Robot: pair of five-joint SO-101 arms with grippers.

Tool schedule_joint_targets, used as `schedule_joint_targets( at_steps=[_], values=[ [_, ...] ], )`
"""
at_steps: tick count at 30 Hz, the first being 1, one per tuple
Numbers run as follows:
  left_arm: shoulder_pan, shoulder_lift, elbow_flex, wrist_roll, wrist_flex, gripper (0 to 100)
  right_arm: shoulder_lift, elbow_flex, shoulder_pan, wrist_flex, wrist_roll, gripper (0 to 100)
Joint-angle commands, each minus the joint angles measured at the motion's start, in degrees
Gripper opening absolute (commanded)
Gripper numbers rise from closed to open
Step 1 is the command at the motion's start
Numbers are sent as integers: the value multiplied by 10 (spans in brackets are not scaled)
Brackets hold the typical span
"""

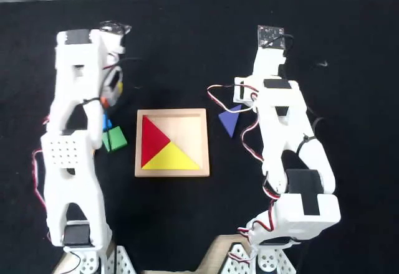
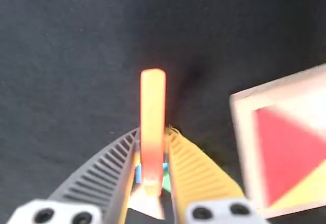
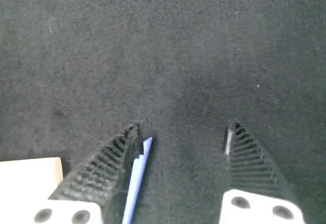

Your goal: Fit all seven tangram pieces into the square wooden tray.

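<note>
Left of the wooden tray (image 1: 171, 112), the left hand (image 2: 153, 136) pinches the orange piece (image 2: 153, 96) edge-on, so it could slip or land tilted on the rim, while the right hand (image 3: 182, 132) hangs spread beside the blue triangle (image 3: 136, 178).

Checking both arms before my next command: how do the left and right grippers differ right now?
The left gripper is shut on an orange piece held on edge; the right gripper is open and empty, a blue triangle beside one finger. The left gripper's fingers are grey and yellow; the right gripper's are both black. Both hover over black cloth beside the tray.
</note>
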Motion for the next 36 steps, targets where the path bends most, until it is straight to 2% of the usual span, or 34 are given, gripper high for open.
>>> schedule_joint_targets(
  at_steps=[1,7,11,15,20,26,29,33,36],
  values=[
    [59,-124,42,93,7,43,-4,-4,10,-12,4,254],
    [121,-302,174,178,4,42,-7,-4,11,-11,4,254],
    [128,-409,263,238,4,30,-8,-5,23,-11,1,254],
    [130,-525,375,253,-22,31,-8,-6,26,-9,0,254],
    [154,-709,617,255,-154,31,-7,-6,25,-9,0,254],
    [235,-866,920,271,-403,33,-6,-5,29,-11,0,254],
    [246,-869,975,306,-484,37,-6,-6,36,-12,0,254],
    [303,-833,982,396,-521,100,-5,-12,61,-14,0,254],
    [343,-783,984,439,-574,98,-4,-13,76,-25,-19,254]
  ],
)
